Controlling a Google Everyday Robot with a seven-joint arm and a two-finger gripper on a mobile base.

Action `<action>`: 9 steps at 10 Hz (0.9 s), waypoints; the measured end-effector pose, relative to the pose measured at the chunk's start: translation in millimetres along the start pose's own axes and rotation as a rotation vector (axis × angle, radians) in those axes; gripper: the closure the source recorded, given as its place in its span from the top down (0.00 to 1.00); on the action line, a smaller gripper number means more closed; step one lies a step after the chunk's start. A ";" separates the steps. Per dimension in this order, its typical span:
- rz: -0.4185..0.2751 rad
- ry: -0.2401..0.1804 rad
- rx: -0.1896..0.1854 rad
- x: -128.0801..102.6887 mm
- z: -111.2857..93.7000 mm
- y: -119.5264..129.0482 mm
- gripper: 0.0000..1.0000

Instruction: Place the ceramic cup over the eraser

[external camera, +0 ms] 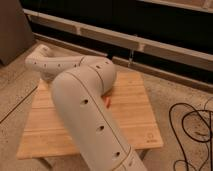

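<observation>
My white arm (82, 102) fills the middle of the camera view, running from the bottom edge up and to the left across the wooden table (135, 112). Its far end bends at the table's back left corner. The gripper is not visible; it lies somewhere behind or past the arm's far end. The ceramic cup and the eraser are both hidden behind the arm. Only a small orange-red sliver (107, 102) peeks out beside the arm near the table's middle; I cannot tell what it is.
Bare wood shows on the table's right half and front left. Black cables (192, 127) loop on the speckled floor at the right. A dark wall with a pale rail (150, 47) runs behind the table.
</observation>
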 end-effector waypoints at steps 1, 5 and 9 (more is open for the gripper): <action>0.024 0.018 -0.023 2.7 7.9 1.6 0.65; 0.059 0.119 -0.101 21.0 34.6 9.6 0.65; 0.031 0.152 -0.073 16.0 44.2 -4.5 0.28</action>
